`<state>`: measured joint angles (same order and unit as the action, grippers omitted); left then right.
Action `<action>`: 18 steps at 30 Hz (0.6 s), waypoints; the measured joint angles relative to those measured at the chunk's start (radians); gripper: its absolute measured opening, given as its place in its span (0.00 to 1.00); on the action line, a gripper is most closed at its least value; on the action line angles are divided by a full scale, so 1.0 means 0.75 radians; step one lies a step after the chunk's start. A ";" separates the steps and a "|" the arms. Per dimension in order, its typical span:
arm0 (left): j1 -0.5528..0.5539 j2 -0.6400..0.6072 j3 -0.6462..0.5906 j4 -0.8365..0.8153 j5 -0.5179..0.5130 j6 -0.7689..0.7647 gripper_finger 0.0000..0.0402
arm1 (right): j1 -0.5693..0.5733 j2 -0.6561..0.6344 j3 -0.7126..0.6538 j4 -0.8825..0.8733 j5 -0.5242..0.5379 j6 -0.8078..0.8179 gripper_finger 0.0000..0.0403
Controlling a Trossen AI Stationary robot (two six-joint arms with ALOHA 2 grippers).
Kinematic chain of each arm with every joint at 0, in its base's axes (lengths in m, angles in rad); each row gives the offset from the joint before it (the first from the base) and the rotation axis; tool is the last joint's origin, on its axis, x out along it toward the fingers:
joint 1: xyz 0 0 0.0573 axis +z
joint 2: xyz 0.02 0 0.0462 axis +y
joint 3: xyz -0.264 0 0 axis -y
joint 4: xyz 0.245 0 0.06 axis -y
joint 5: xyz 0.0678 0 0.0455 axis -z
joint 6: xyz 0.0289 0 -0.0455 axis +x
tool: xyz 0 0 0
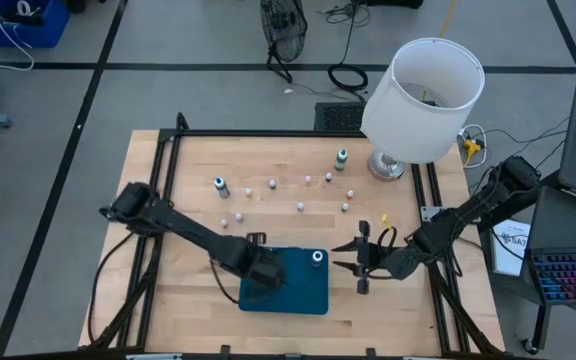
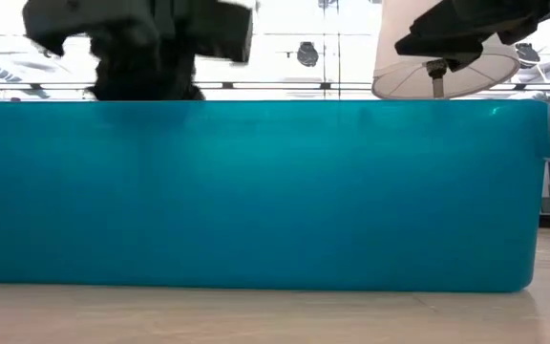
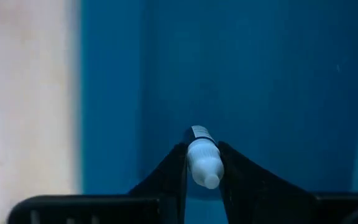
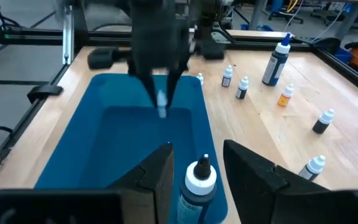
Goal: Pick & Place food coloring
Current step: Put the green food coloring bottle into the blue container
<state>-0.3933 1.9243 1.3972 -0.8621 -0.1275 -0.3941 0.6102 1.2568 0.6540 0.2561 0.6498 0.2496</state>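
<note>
A flat blue tray [image 1: 303, 295] lies at the table's near middle. My left gripper [image 1: 264, 272] hangs over the tray's left part, pointing down, shut on a tiny whitish food coloring bottle [image 3: 202, 160], which also shows in the right wrist view [image 4: 161, 104]. My right gripper [image 4: 197, 163] reaches in level from the tray's right side and is open. Its fingers stand apart above and to the right of a dark bottle with a white cap [image 4: 198, 183], which stands upright on the tray floor [image 1: 317, 258]. Several more bottles [image 1: 222, 185] stand on the wood farther back. My left gripper pinches the tiny bottle by its white sides [image 3: 194, 163] between the two fingertips [image 3: 174, 168]. The fingers come from above and point down. The bottle runs roughly along them. Its lower end [image 4: 161, 112] sticks out below the tips, clear of the tray floor.
A big white lampshade [image 1: 426, 95] on a lamp foot [image 1: 386, 166] stands at the far right. Loose bottles are scattered behind the tray, among them a green one [image 1: 341, 158]. In the low view the tray wall [image 2: 256, 191] blocks nearly everything.
</note>
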 joint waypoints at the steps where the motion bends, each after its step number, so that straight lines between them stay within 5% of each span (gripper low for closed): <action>1: 0.004 0.024 0.000 -0.002 0.034 -0.003 0.17 | 0.000 0.000 0.000 0.003 0.000 -0.008 0.31; 9: 0.033 0.101 0.006 0.011 0.166 -0.038 0.18 | 0.000 0.000 0.000 0.019 0.000 -0.035 0.31; 18: 0.042 0.108 -0.001 0.043 0.175 -0.036 0.37 | 0.001 0.000 0.000 0.020 0.000 -0.035 0.31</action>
<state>-0.3618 2.0054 1.3964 -0.8299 0.0036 -0.4210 0.6106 1.2568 0.6540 0.2714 0.6497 0.2234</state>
